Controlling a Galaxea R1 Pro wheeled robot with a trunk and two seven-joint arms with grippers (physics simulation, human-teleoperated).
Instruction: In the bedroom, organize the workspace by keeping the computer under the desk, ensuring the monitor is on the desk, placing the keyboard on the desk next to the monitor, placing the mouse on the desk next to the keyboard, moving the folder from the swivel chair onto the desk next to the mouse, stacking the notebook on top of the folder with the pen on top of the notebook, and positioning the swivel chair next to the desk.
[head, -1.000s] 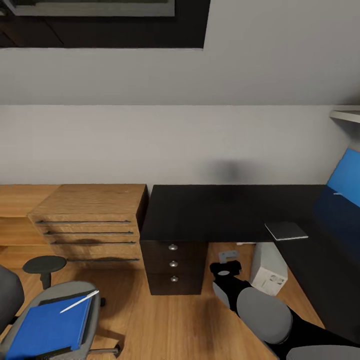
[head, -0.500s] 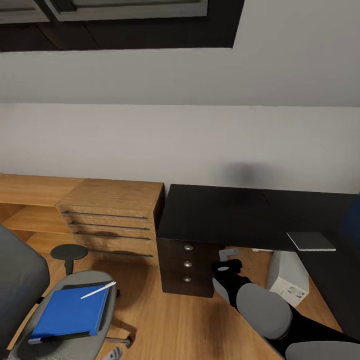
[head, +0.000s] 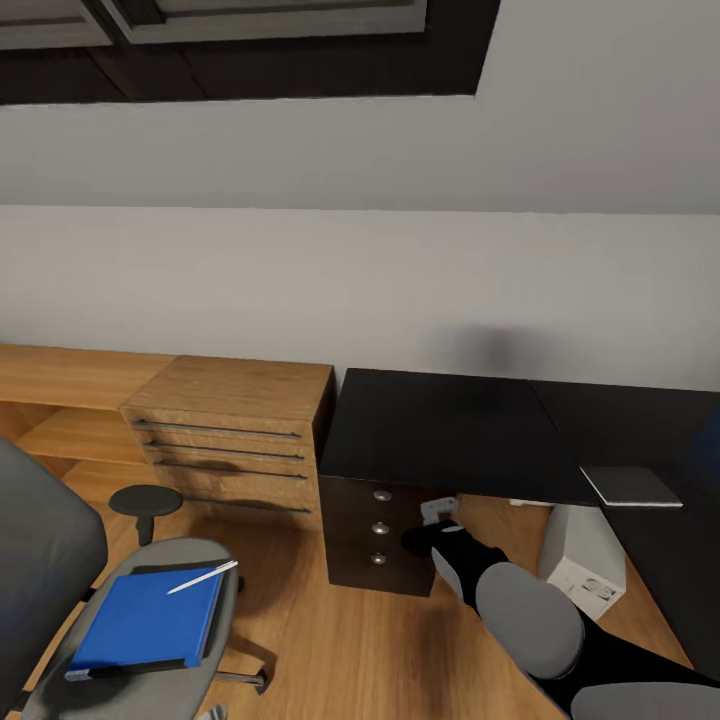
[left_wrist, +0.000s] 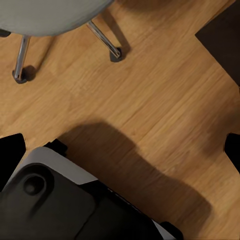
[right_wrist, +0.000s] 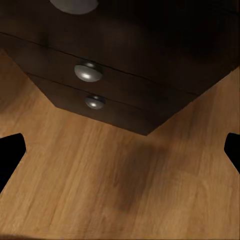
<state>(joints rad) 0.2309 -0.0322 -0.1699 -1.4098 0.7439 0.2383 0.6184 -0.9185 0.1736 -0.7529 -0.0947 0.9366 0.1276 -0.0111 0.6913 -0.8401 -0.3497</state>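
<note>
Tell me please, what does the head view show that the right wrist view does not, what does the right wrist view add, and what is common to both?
The head view shows the swivel chair carrying the blue folder with the pen lying on it, the computer standing under the desk, and a wooden drawer unit. The right wrist view adds a close look at the round drawer knobs. Both show the dark drawer block and the wood floor.

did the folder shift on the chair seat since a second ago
No. The folder lies on the swivel chair seat as before, the pen across its corner. The whole picture slid, so the camera moved, not the folder.
</note>
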